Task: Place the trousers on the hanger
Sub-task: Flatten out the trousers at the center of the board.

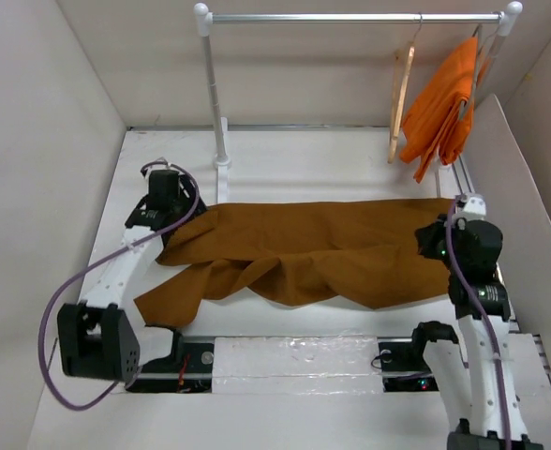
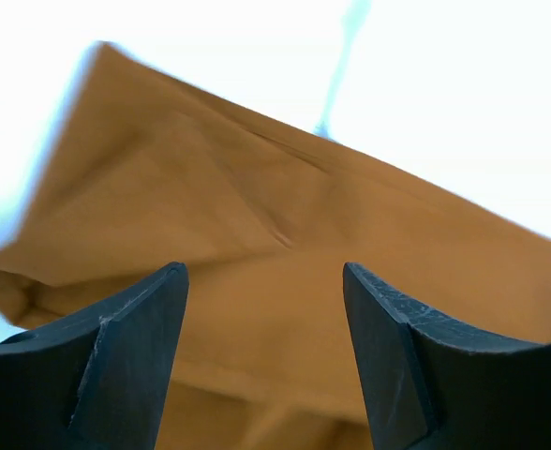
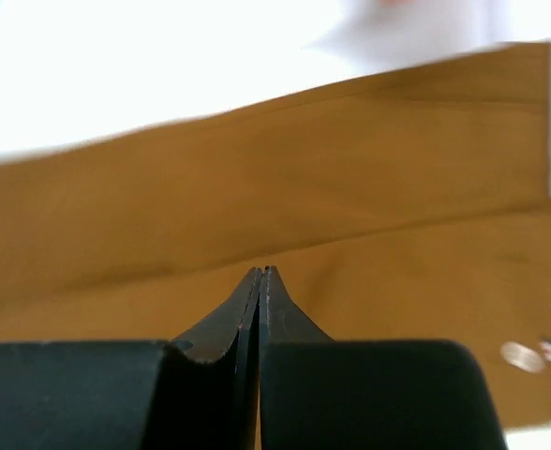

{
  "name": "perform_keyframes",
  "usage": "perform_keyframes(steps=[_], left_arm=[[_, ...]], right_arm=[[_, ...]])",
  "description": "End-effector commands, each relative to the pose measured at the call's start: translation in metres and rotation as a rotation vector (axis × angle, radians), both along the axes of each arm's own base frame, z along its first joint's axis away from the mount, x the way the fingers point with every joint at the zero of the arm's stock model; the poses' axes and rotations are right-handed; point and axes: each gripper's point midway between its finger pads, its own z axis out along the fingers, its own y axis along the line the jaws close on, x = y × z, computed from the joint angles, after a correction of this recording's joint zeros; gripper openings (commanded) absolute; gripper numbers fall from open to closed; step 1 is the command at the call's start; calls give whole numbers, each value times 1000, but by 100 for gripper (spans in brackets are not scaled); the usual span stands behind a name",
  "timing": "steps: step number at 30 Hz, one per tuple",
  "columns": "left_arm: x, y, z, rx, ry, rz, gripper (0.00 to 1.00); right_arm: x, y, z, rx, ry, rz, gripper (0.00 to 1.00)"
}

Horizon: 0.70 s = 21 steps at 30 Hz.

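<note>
Both over the trousers [image 1: 322, 248]: the left gripper [image 2: 266, 277] is partly open and empty, the right gripper [image 3: 260, 274] closed tight on nothing

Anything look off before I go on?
The trousers lie rumpled across the table, one leg bunched and skewed toward the near left. The hanger hangs empty on the rail. Nothing looks damaged.

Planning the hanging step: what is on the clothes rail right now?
The pale wooden hanger and an orange garment hang from the rail, side by side. The garment's own cloth covers whatever holds it up.
</note>
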Motion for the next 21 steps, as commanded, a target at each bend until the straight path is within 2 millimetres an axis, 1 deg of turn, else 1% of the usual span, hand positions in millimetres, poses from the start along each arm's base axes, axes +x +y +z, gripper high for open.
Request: perform_keyframes(steps=[1, 2, 3, 4, 5, 6, 7, 8, 9, 10, 11, 12, 13, 15, 17, 18, 19, 20, 21], left_arm=[[15, 34, -22, 34, 85, 157, 64], [18, 39, -29, 42, 107, 172, 64], [20, 42, -29, 51, 126, 187, 64], [22, 44, -41, 69, 166, 197, 64], [26, 46, -42, 76, 172, 202, 65], [33, 46, -36, 75, 156, 205, 66], [37, 48, -41, 86, 172, 220, 66], [43, 46, -40, 103, 167, 210, 66], [53, 46, -29, 124, 146, 214, 67], [55, 44, -39, 183, 186, 216, 67], [60, 40, -36, 202, 195, 201, 67], [65, 36, -27, 216, 202, 192, 67], [67, 39, -34, 256, 238, 211, 67], [67, 47, -34, 299, 281, 242, 67], [64, 51, -40, 331, 324, 247, 66], [61, 51, -43, 345, 356, 237, 66], [58, 54, -54, 368, 403, 236, 66], [55, 56, -57, 382, 430, 242, 65], [51, 58, -57, 394, 455, 248, 64]], right_arm=[[-13, 56, -19, -3, 25, 292, 0], [-16, 66, -24, -13, 38, 355, 12], [-20, 76, -29, -42, 41, 436, 22], [-30, 101, -33, -27, 46, 575, 36], [-34, 112, -39, -30, 73, 650, 59], [-39, 120, -44, -86, 75, 738, 65], [-51, 138, -47, -98, 90, 843, 69], [-55, 147, -47, -114, 87, 898, 73], [-57, 155, -52, -145, 91, 955, 74], [-60, 161, -53, -162, 91, 989, 75], [-66, 174, -52, -177, 71, 1053, 75], [-67, 181, -54, -186, 70, 1085, 76], [-70, 187, -55, -187, 66, 1111, 76], [-73, 200, -55, -183, 58, 1166, 76], [-69, 202, -53, -209, 51, 1178, 76], [-65, 205, -47, -240, 29, 1186, 77], [-58, 201, -51, -267, 48, 1159, 77], [-56, 201, -52, -274, 58, 1153, 77], [-52, 198, -48, -272, 50, 1137, 77]])
